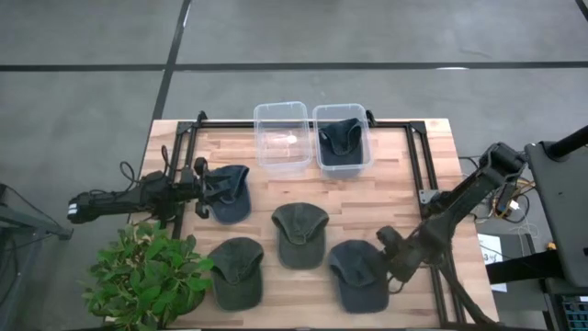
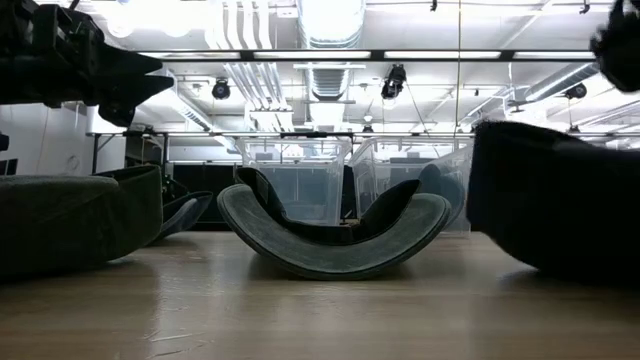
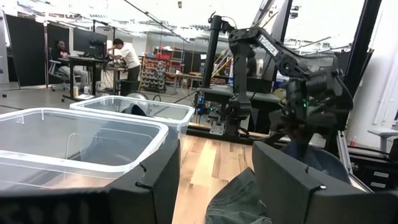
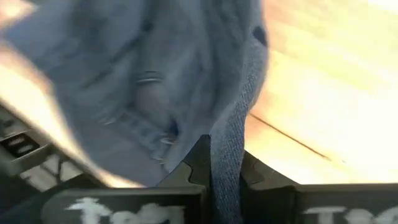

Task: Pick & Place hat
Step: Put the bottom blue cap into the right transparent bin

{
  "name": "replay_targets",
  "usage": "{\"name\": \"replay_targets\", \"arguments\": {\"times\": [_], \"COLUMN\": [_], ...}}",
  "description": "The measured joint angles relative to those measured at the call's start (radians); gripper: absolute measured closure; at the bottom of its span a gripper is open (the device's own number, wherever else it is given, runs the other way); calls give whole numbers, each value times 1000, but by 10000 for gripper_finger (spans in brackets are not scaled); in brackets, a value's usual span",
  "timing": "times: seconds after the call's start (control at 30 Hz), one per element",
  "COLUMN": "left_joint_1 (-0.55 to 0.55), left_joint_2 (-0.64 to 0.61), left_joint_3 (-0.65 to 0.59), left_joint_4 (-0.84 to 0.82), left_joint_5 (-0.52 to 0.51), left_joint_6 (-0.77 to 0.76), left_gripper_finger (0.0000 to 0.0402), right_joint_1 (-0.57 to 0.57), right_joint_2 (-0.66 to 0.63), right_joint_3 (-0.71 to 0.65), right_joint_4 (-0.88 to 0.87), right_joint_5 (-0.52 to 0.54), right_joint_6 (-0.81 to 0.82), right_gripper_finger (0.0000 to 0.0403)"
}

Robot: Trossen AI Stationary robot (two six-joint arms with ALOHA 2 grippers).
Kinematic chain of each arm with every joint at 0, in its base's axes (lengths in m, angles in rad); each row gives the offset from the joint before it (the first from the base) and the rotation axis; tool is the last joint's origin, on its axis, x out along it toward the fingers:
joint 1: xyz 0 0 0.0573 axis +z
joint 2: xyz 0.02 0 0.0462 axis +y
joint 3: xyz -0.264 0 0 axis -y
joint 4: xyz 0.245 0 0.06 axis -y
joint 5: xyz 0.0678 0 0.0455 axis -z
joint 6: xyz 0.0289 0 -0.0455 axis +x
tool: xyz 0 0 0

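The potted plant (image 1: 147,276) hides the worktop's (image 1: 404,184) near-left corner; the right wrist view shows the denim cap (image 4: 155,81) only as a blur.

Five hats (image 1: 300,235), two bins (image 1: 281,137), seemingly one plant (image 1: 147,273).

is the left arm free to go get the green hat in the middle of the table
Probably yes. The left tool looks open and empty, so it needn't drop anything first. The way to the middle green hat lies open, with only a blue hat and bare table below.
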Motion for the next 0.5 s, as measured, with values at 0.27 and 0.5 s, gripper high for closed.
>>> {"name": "replay_targets", "arguments": {"times": [0.27, 0.5], "left_joint_1": [0, 0], "left_joint_2": [0, 0], "left_joint_3": [0, 0], "left_joint_4": [7, 6], "left_joint_5": [0, 0], "left_joint_6": [-2, -4], "left_gripper_finger": [209, 209], "right_joint_1": [2, 2], "right_joint_2": [-256, -449], "right_joint_3": [25, 54], "right_joint_4": [-44, -19], "right_joint_5": [45, 301], "right_joint_6": [-229, -496], "right_gripper_finger": [391, 391]}}
